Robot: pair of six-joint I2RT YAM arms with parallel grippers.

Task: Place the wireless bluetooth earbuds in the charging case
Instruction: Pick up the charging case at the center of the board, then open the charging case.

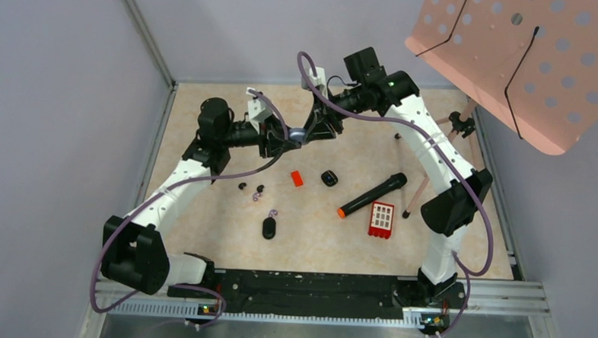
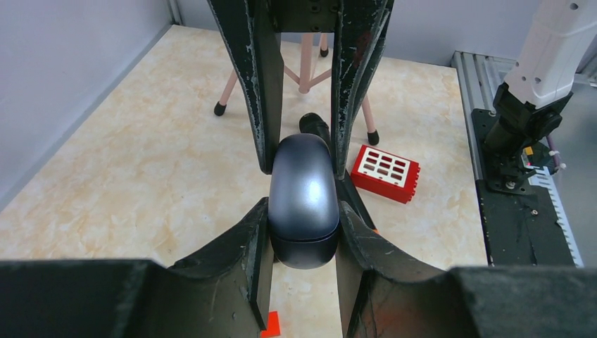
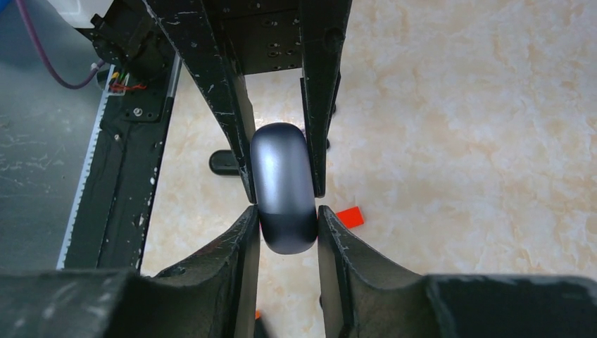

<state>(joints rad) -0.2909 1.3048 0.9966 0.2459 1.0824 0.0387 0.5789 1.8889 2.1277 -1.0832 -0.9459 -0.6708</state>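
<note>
Left arm (image 1: pixel 169 190) and right arm (image 1: pixel 427 136) angled inward, jaws gripping charging case (image 2: pixel 304 201)

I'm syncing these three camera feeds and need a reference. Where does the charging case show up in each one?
Top external: the charging case is upper centre, a pale glint where the two arms meet.
Left wrist: dead centre, pinched from both ends.
Right wrist: centre, pinched the same way.
Shared landmark: the small red piece, lying near the case in every view.

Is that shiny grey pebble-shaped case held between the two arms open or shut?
Shut: the glossy grey rounded charging case shows only a thin seam between lid and base, with no gap.
</note>
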